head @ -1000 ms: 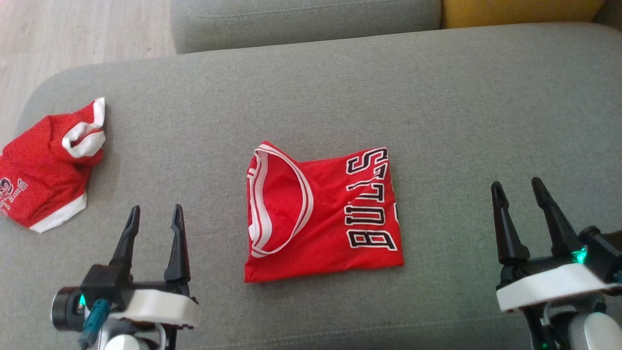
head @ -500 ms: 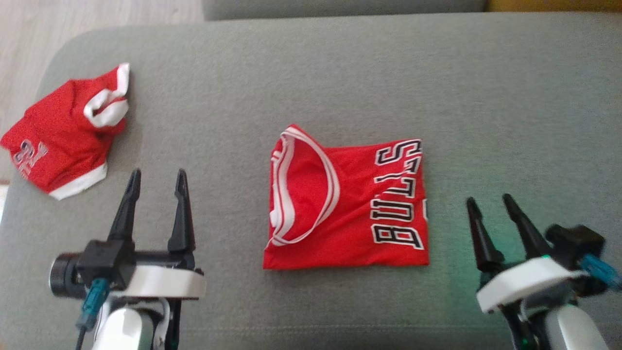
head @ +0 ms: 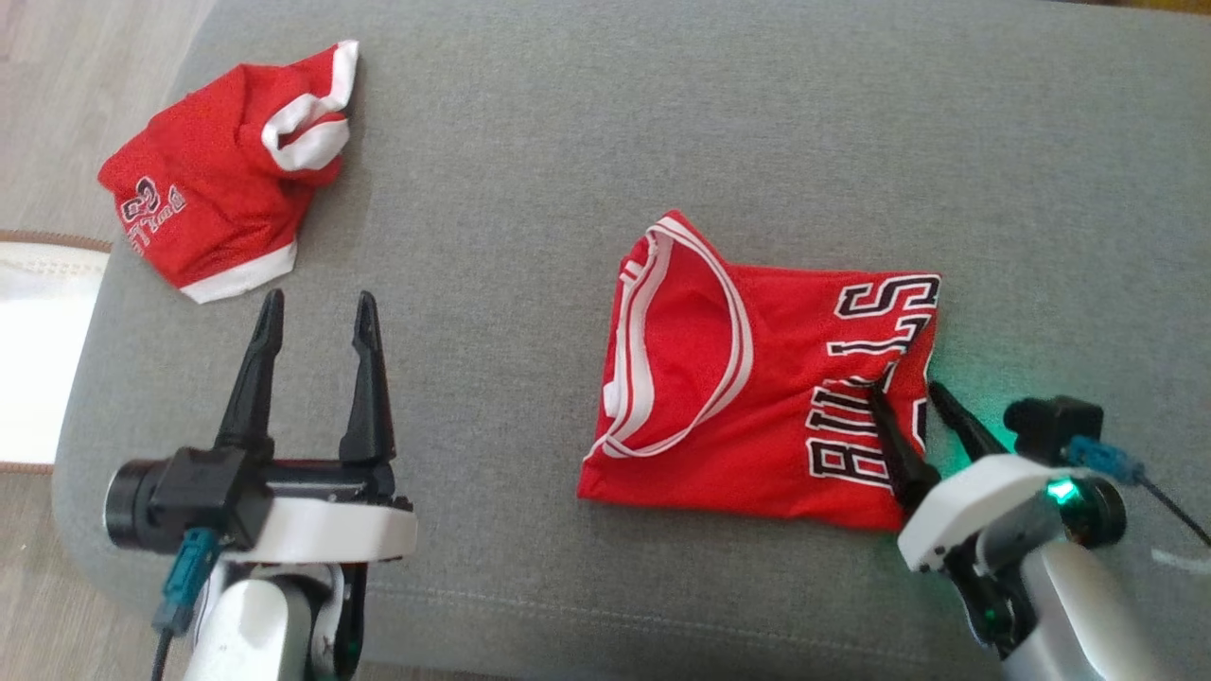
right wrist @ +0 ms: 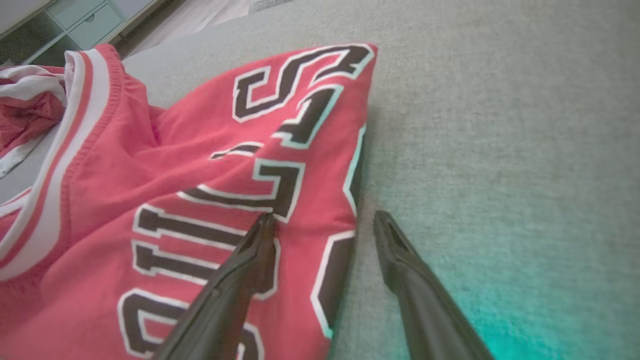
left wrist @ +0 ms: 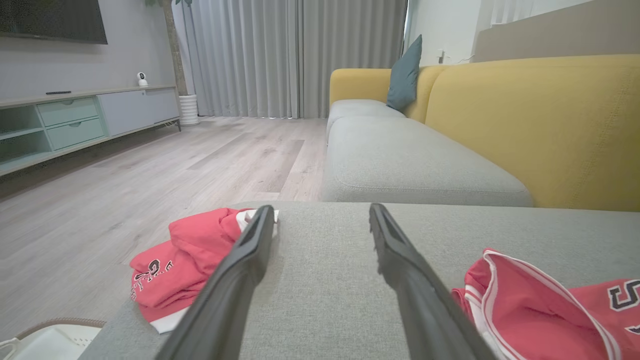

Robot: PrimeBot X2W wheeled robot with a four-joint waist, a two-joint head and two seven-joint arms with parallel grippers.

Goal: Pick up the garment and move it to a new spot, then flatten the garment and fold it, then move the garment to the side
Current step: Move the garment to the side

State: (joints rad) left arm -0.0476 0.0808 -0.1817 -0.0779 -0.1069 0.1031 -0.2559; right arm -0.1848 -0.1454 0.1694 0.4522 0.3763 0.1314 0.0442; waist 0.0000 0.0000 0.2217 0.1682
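The garment (head: 757, 397) is a red jersey with black and white lettering, lying folded on the grey sofa seat (head: 530, 189). My right gripper (head: 905, 385) is open at its right edge, low over the fabric. One finger rests on the lettering and the other stands over bare cushion just beside the edge. The right wrist view shows the garment (right wrist: 175, 165) with that edge running between the open fingers of the right gripper (right wrist: 325, 216). My left gripper (head: 319, 300) is open over bare cushion, left of the jersey, nothing between its fingers. Seen from the left wrist, the left gripper (left wrist: 321, 209) has the garment (left wrist: 540, 310) to its right.
A second red garment (head: 222, 170) lies crumpled at the seat's far left corner, also seen as the red heap (left wrist: 185, 260). A white basket (head: 38, 359) sits on the wood floor beyond the seat's left edge. A yellow sofa back (left wrist: 530, 120) rises behind.
The head camera has turned, shifting the whole picture. My right gripper has moved in from the bare cushion to the jersey's right edge, still open. The left gripper has shifted and turned slightly, still open.
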